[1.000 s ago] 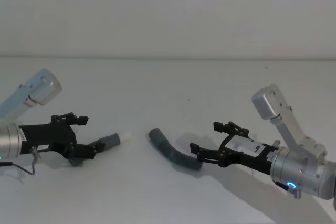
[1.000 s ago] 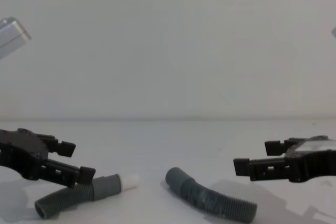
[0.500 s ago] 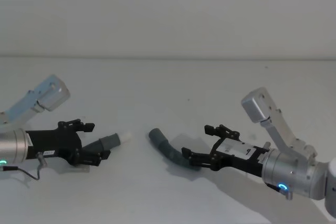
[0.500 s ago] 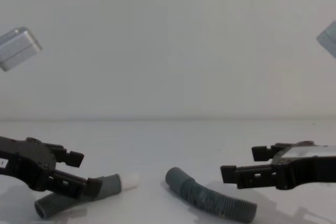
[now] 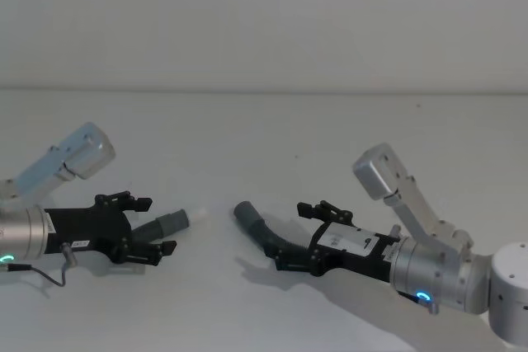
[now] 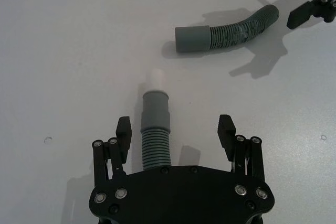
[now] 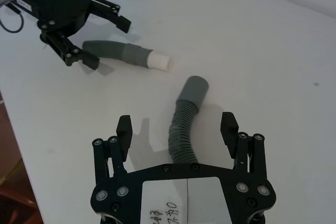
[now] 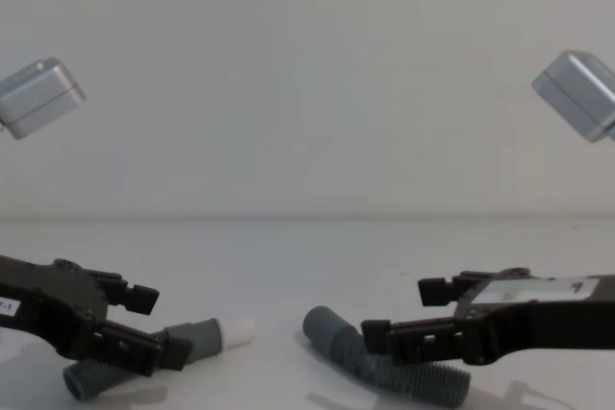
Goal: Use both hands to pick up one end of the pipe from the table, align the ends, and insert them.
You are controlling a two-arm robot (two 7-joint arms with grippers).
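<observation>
On the table (image 5: 264, 133), the left gripper (image 5: 157, 225) straddles the lighter hose (image 5: 170, 221), fingers apart. Toward 3 o'clock, the right gripper (image 5: 291, 237) has its 2 fingers apart around the darker hose (image 5: 251, 221).

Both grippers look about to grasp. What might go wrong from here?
The lighter hose lies off-centre in the open left gripper, close to one finger; closing may shove or roll it. The open right gripper straddles the darker hose on its curved ribbed part, back from its socket cuff; the cuff may point off-axis, hampering alignment.
</observation>
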